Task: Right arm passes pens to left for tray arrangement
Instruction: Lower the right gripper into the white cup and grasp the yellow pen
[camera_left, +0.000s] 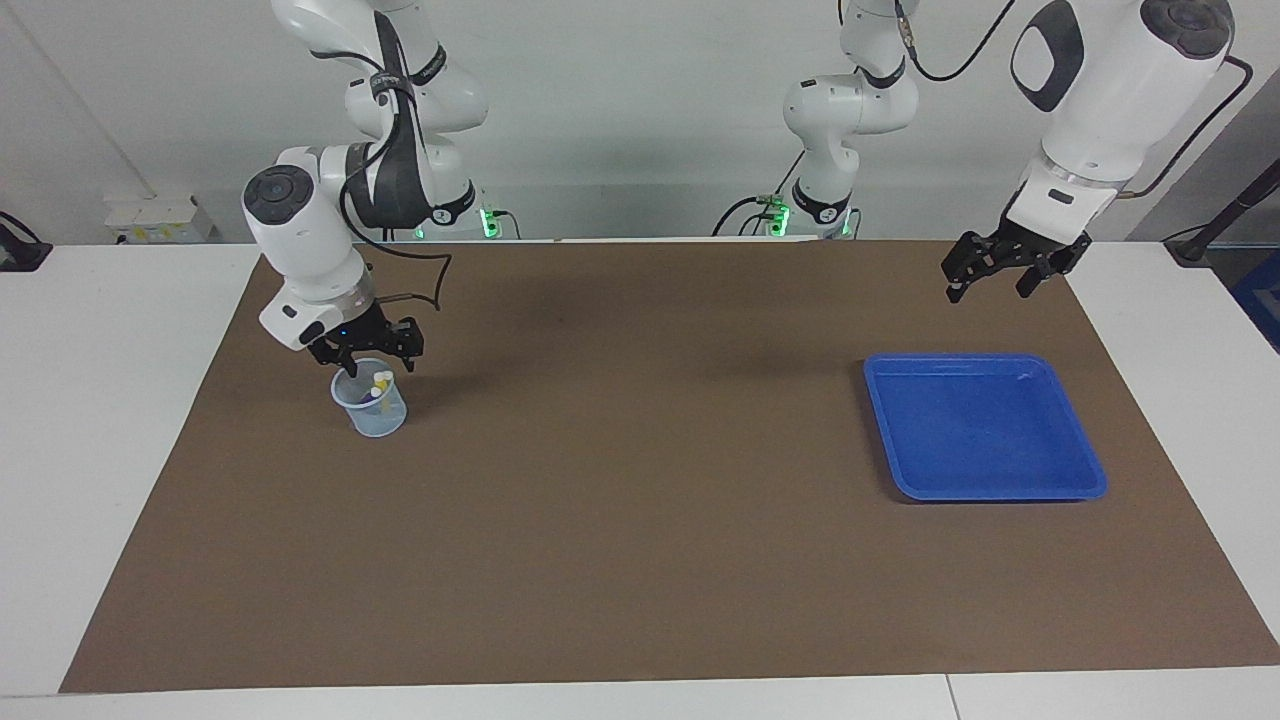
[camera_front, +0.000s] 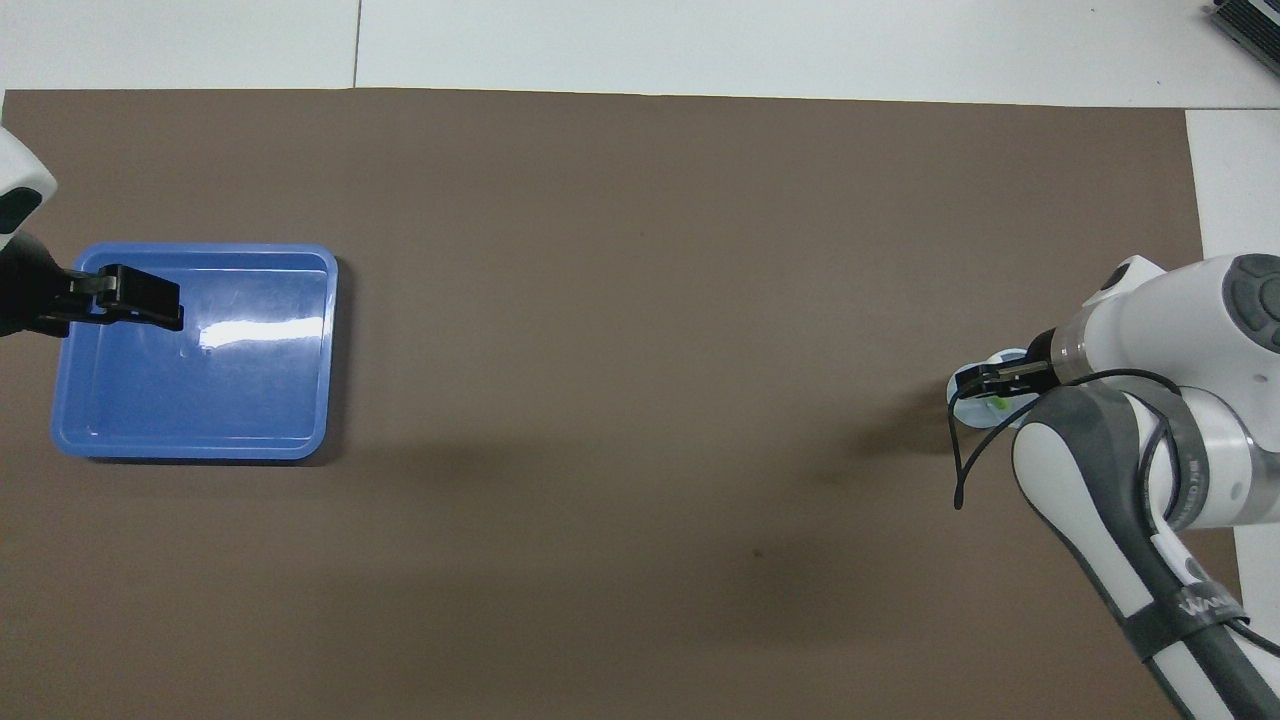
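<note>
The pens (camera_left: 380, 381) stand in a small translucent cup (camera_left: 371, 412) at the right arm's end of the brown mat; only pale cap ends and a bit of yellow show. From overhead a green tip (camera_front: 998, 405) peeks out of the cup. My right gripper (camera_left: 378, 362) hangs just over the cup's mouth, open, its fingers on either side of the caps and holding nothing. The blue tray (camera_left: 985, 488) lies at the left arm's end with nothing in it. My left gripper (camera_left: 988, 291) waits, raised and open, over the mat at the tray's edge.
The brown mat (camera_left: 640, 560) covers most of the white table. From overhead my right gripper and its black cable (camera_front: 958, 460) cover part of the cup (camera_front: 960, 385). The left gripper (camera_front: 130, 300) overlaps the tray (camera_front: 190, 400) there.
</note>
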